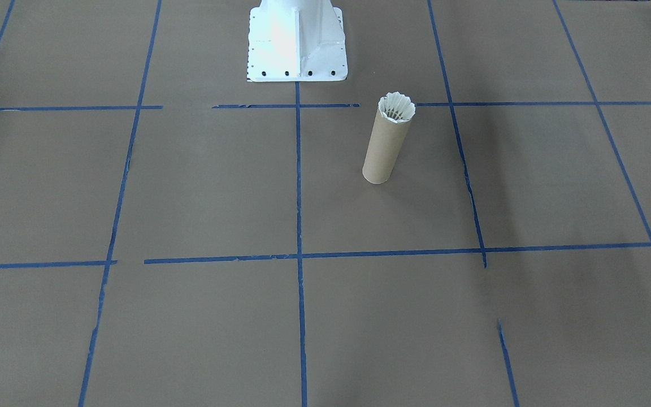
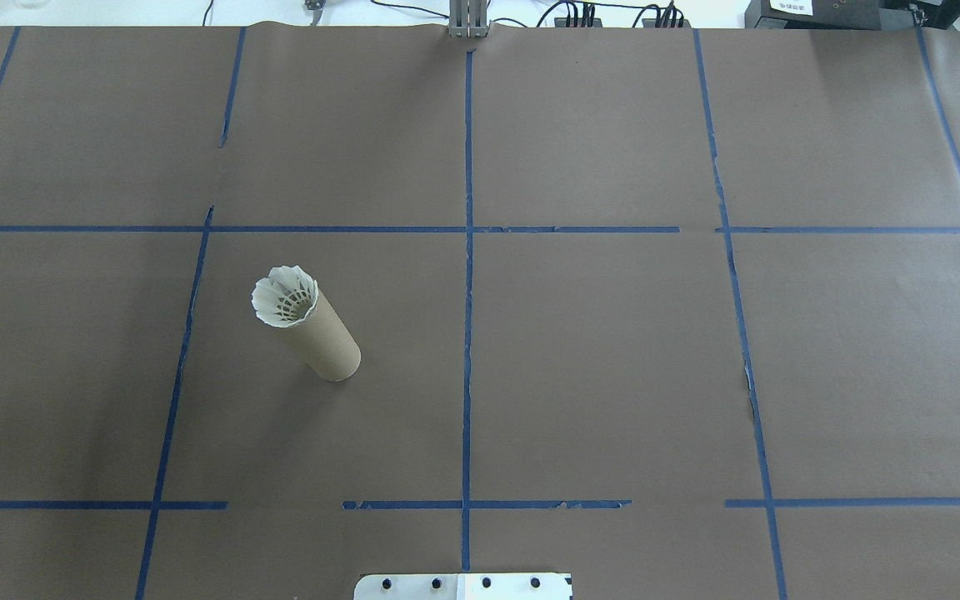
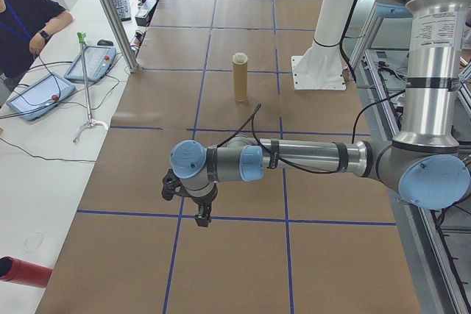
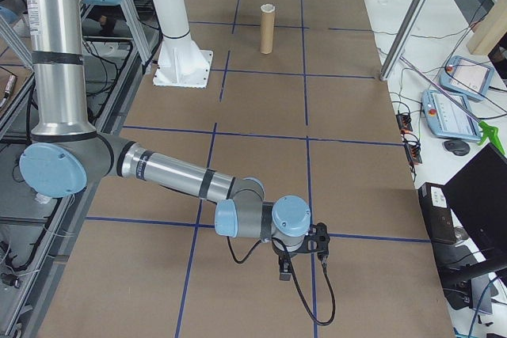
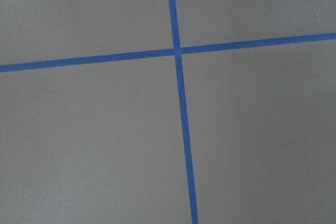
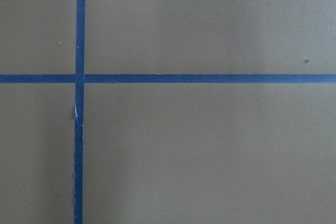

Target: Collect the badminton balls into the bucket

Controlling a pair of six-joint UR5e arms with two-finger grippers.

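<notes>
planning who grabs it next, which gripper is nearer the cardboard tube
Left, probably. The tube stands in the left half of the table; the left gripper hangs toward that end, the right gripper toward the opposite end.

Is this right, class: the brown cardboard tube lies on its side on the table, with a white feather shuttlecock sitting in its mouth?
Not quite. The brown cardboard tube stands upright on the table, not on its side; the exterior left view shows this most plainly. The rest holds: a white feather shuttlecock sits in its mouth, feathers flaring above the rim.
</notes>
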